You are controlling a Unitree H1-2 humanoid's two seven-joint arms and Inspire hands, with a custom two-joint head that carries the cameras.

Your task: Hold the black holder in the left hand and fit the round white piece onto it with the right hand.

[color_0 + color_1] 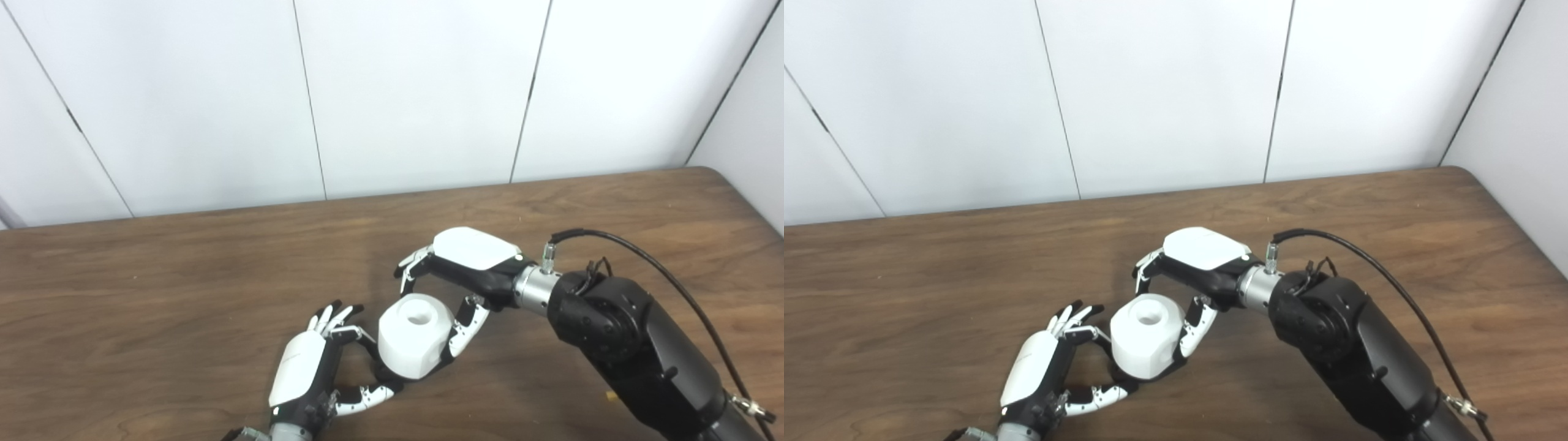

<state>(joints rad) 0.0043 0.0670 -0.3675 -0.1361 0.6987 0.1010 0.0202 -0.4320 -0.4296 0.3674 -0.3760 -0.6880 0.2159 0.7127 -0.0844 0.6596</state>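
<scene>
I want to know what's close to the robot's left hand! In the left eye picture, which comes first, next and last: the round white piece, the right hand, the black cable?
1. Round white piece: right beside the left hand, at its fingertips.
2. Right hand: just past the piece, farther right and farther back.
3. Black cable: farthest, arching over the right arm on the right side.

One round white piece (415,335), with one round hole in its top face. One black holder (392,373), mostly hidden beneath the white piece, only a dark sliver showing at its base. Two hands: one left hand (312,367), one right hand (468,263). Two arms, the right one largely in view, the left barely entering at the bottom edge. One black cable (661,269) looping off the right wrist. One wooden worktop (153,294). Several white wall panels (416,92) behind, divided by dark seams.
</scene>
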